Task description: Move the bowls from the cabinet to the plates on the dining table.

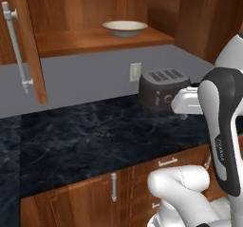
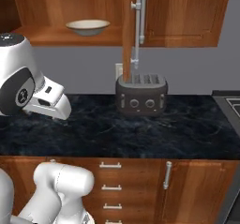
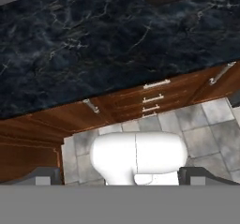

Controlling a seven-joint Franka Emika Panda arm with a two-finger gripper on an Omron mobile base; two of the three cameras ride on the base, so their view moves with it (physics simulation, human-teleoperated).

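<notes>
A cream bowl (image 1: 125,28) (image 2: 87,26) with a tan rim sits upright on the wooden shelf of the open cabinet (image 1: 95,42) (image 2: 56,38). My white hand (image 1: 184,101) (image 2: 51,102) hovers over the black counter, well below the shelf and in front of it. In the hand view the gripper (image 3: 123,177) is open, its two dark fingertips (image 3: 44,176) far apart with nothing between them, looking down at the counter edge, the drawers and the floor. The plates and the dining table are out of view.
A dark toaster (image 1: 163,88) (image 2: 141,94) stands on the black marble counter (image 1: 95,136) (image 2: 140,131) by a wall outlet (image 1: 135,71). Open cabinet doors (image 1: 23,41) (image 2: 129,31) with silver bar handles jut out on both sides of the shelf. A stove edge (image 2: 229,101) lies at the right.
</notes>
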